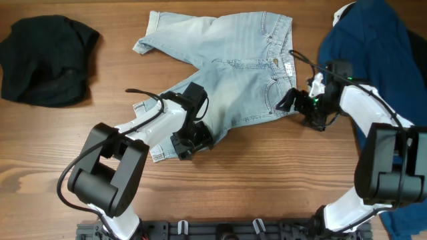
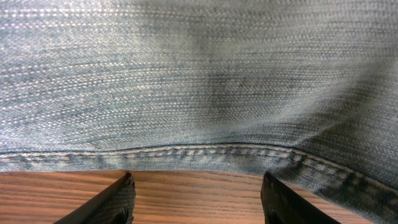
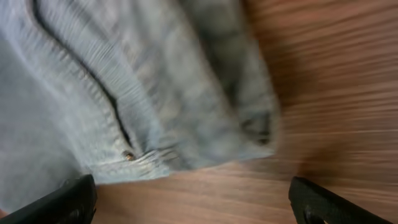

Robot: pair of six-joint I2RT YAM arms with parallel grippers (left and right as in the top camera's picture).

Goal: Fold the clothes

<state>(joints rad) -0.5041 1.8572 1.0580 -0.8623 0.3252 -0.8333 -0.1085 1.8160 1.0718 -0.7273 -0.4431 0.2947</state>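
Overhead is the only view that takes in all the clothes, three pieces on the wooden table point(image 1: 267, 180): one pair of pale-blue denim shorts point(image 1: 227, 60) spread flat at the far middle, waistband to the right and two legs running left; one black garment point(image 1: 47, 60) bunched at the far left; and one dark-blue garment point(image 1: 373, 47) heaped at the far right, partly cut off by the frame edge. The three lie apart from one another. Both arms reach the shorts from the near side, the left at the side seam of the nearer leg and the right at the near end of the waistband. The wrist views add what the top camera cannot resolve – how the jaws stand. On the left wrist camera the left gripper point(image 2: 196, 183) is spread, its two dark fingers low over bare wood, with the stitched side seam just beyond their tips and nothing between them. The right wrist picture is blurred, yet the right gripper point(image 3: 193, 186) plainly stands wide apart – two fingers, wood between, holding nothing. The waistband corner with one small metal rivet point(image 3: 129, 155) lies just ahead of it.
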